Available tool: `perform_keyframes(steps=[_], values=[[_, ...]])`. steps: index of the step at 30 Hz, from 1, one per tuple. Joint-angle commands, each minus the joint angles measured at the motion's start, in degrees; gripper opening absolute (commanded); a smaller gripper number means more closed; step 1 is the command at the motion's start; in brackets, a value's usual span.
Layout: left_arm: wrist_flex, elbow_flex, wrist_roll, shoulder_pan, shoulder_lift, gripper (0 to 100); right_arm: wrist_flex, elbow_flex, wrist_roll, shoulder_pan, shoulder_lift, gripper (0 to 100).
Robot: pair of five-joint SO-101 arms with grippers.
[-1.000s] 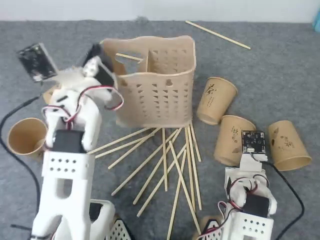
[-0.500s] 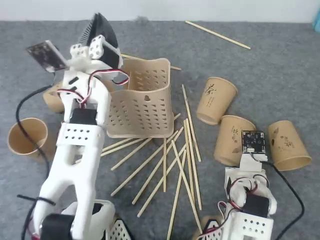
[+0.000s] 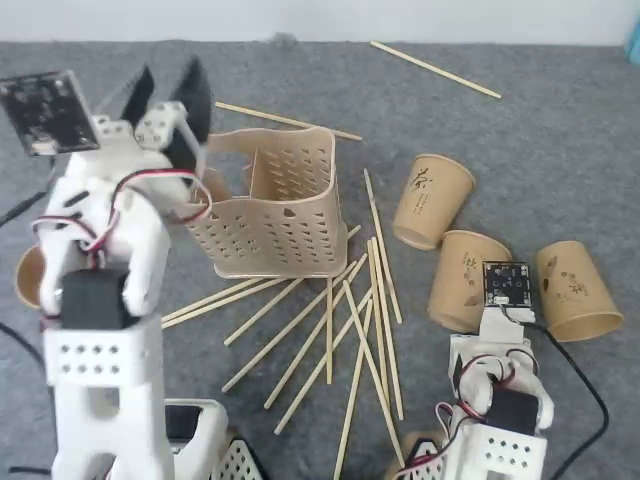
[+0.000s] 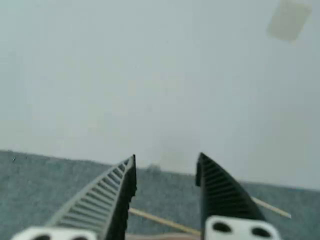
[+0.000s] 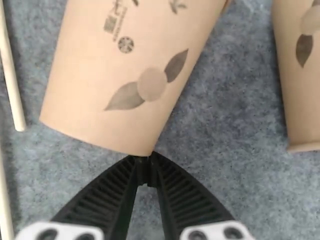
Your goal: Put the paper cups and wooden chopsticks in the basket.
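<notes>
One camera looks down over my surface (image 3: 560, 130); my left wrist's faces the far wall (image 4: 150, 75); my right's, close up, shares a cup (image 5: 135, 75) with it.

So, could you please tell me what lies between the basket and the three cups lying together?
In the high view, a few chopsticks lie on the grey mat between the basket and the cups.

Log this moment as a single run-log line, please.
left jaws: open, empty, up beside basket | right jaws: shut, at lying cup base | chopsticks: scattered on mat
</notes>
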Motion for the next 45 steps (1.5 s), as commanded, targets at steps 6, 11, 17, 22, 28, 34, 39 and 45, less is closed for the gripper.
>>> perform_keyframes(steps=[6,11,17,22,28,34,39,45], values=[[15.12,-7.96,-1.85,-6.33,11.87,26,-0.75,1.05,0.7,0.75,-0.84,0.8],[16.35,-11.3,-2.2,-9.76,25.32,26,-0.75,1.05,0.7,0.75,-0.84,0.8],[27.25,-16.13,-8.53,-7.82,32.09,26,-0.75,1.05,0.7,0.75,-0.84,0.8],[32.09,-16.13,-10.55,-4.75,30.95,16,-0.75,1.05,0.7,0.75,-0.84,0.8],[32.44,-15.78,-11.25,-0.97,31.56,1,-0.75,1.05,0.7,0.75,-0.84,0.8],[32.44,-17.27,-6.95,-0.26,29.45,1,-0.75,1.05,0.7,0.75,-0.84,0.8],[32.35,-19.38,-0.53,-2.2,22.77,1,-0.75,1.05,0.7,0.75,-0.84,0.8],[31.38,-19.21,8.62,-7.3,12.13,1,-0.75,1.05,0.7,0.75,-0.84,0.8]])
